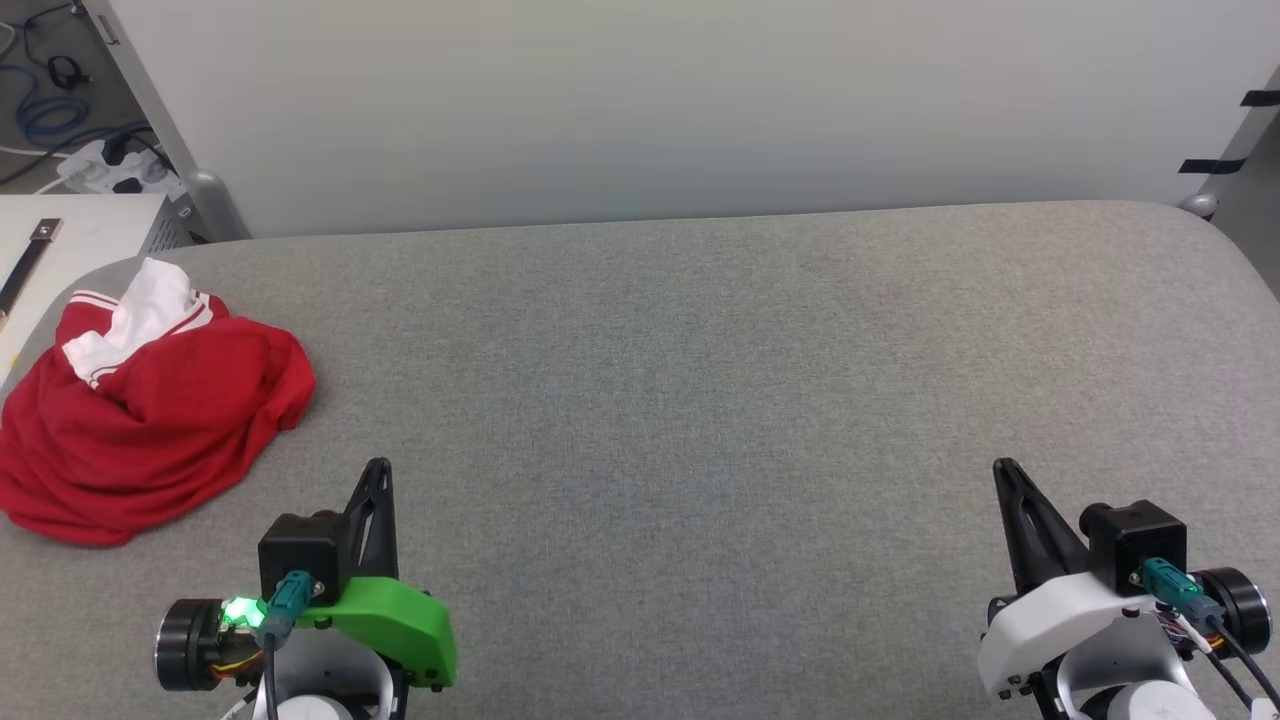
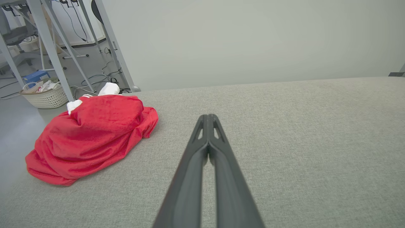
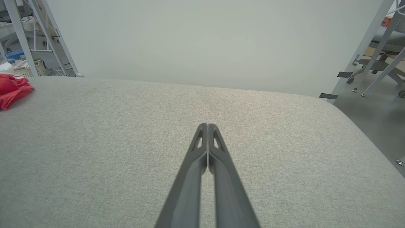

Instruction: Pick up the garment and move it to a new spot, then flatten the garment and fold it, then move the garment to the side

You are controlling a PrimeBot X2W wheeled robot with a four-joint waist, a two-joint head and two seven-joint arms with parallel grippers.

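Note:
The garment, a bright red T-shirt with a white sleeve and red-and-white striped trim on top, lies crumpled in a heap at the left edge of the grey padded table. The left wrist view has the garment ahead and to the left, and the right wrist view catches a bit of it at the far left. My left gripper hovers near the front edge, right of the heap and apart from it, shut and empty. My right gripper hovers at the front right, shut on nothing.
A pale wall panel runs along the table's far edge. A white side table and a power strip with cables stand beyond the left corner. A wicker basket and metal frame legs stand on the floor at left.

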